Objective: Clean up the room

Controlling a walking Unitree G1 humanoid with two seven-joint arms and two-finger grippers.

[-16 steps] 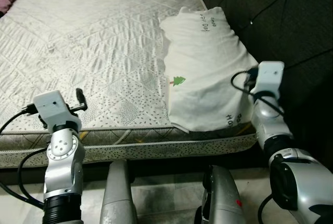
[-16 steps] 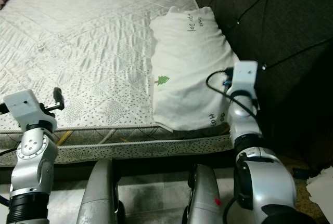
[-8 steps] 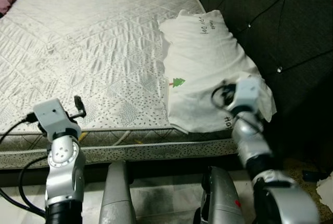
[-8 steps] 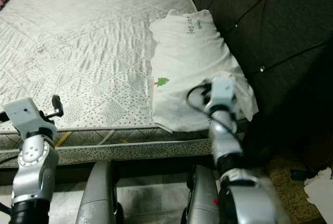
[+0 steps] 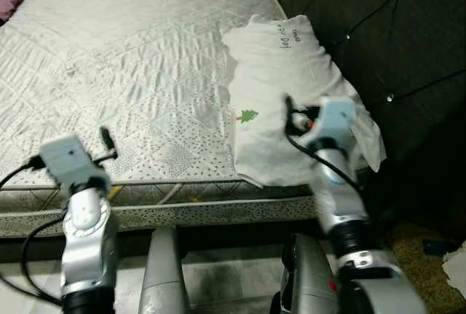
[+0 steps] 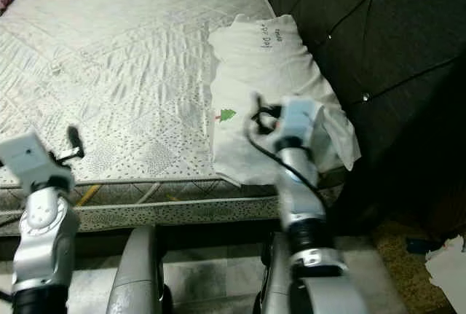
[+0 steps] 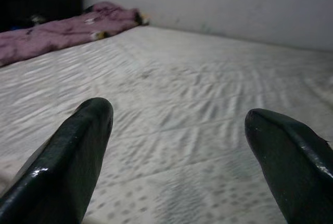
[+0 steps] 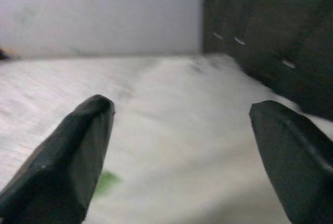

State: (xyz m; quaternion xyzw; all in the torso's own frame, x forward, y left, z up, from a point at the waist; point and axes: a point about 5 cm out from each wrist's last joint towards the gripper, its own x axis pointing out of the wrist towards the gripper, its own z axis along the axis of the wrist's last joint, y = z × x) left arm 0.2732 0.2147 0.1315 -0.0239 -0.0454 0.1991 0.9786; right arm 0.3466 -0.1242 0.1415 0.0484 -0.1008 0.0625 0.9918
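You're standing at the long side edge of a bare quilted mattress (image 5: 131,59). The white pillow (image 5: 291,88), the one with a little green tree print and some handwriting, lies along the mattress's right edge, up against the dark tufted headboard (image 5: 378,30), with one end hanging a bit over the near edge.

Your right gripper (image 8: 179,156) is up over the near end of that pillow, fingers (image 8: 67,156) spread wide apart and holding nothing, just white fabric blurring underneath.

Your left gripper (image 7: 182,167) hovers by the near edge on the left side, also released, fingers (image 7: 67,167) well apart, looking across the mattress at a purple blanket (image 7: 62,26) bunched in the far left corner by the wall.
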